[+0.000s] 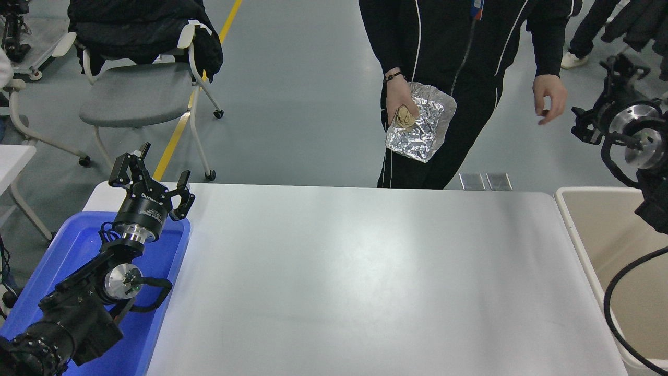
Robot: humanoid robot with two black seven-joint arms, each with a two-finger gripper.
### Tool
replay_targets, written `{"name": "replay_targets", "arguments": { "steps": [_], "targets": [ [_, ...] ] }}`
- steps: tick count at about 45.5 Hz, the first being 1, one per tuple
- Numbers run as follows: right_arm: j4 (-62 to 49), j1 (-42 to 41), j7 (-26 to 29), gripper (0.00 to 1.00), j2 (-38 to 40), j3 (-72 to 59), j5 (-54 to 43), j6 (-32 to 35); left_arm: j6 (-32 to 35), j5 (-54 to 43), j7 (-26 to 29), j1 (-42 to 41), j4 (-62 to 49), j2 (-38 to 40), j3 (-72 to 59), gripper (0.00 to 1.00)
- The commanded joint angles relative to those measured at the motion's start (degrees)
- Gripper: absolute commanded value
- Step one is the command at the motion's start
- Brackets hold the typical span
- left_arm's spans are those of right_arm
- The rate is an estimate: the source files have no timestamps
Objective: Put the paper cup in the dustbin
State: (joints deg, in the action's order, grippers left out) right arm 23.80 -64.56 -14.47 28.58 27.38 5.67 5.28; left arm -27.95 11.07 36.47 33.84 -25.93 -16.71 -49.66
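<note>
Sitting at the desk's (pixel 365 271) right edge, the dustbin (pixel 574 219) has the right gripper (pixel 608 86) raised well above it by the frame edge; can't tell how its jaws stand. No paper cup visible. Left gripper (pixel 151 175) is parked over the blue tray (pixel 78 240), jaws apart. A person's hand (pixel 399 99) holds a crumpled foil bag (pixel 422 128).

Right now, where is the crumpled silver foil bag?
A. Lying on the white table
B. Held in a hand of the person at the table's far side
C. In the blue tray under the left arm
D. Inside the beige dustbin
B: the foil bag hangs from the person's hand beyond the far edge of the white table, not on it or in either container.
</note>
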Motion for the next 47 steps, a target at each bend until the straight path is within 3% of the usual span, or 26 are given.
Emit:
{"name": "replay_targets", "arguments": {
  "steps": [1, 9, 26, 47],
  "targets": [
    [11.3, 7.5, -12.8, 0.99, 4.8, 4.4, 0.0, 0.3, 0.0, 0.0, 0.0, 0.0, 0.0, 0.0, 0.0, 1.00],
    [13.4, 16.6, -20.5, 0.99, 3.3, 5.5, -0.7, 0.5, 0.0, 0.0, 0.0, 0.0, 0.0, 0.0, 0.0, 1.00],
    [14.2, 28.1, -20.5, 0.99, -4.6, 5.6, -0.8, 0.4, 0.0, 0.0, 0.0, 0.0, 0.0, 0.0, 0.0, 1.00],
    [13.4, 29.1, -20.5, 0.99, -5.8, 5.9, -0.9, 0.4, 0.0, 0.0, 0.0, 0.0, 0.0, 0.0, 0.0, 1.00]
  ]
}}
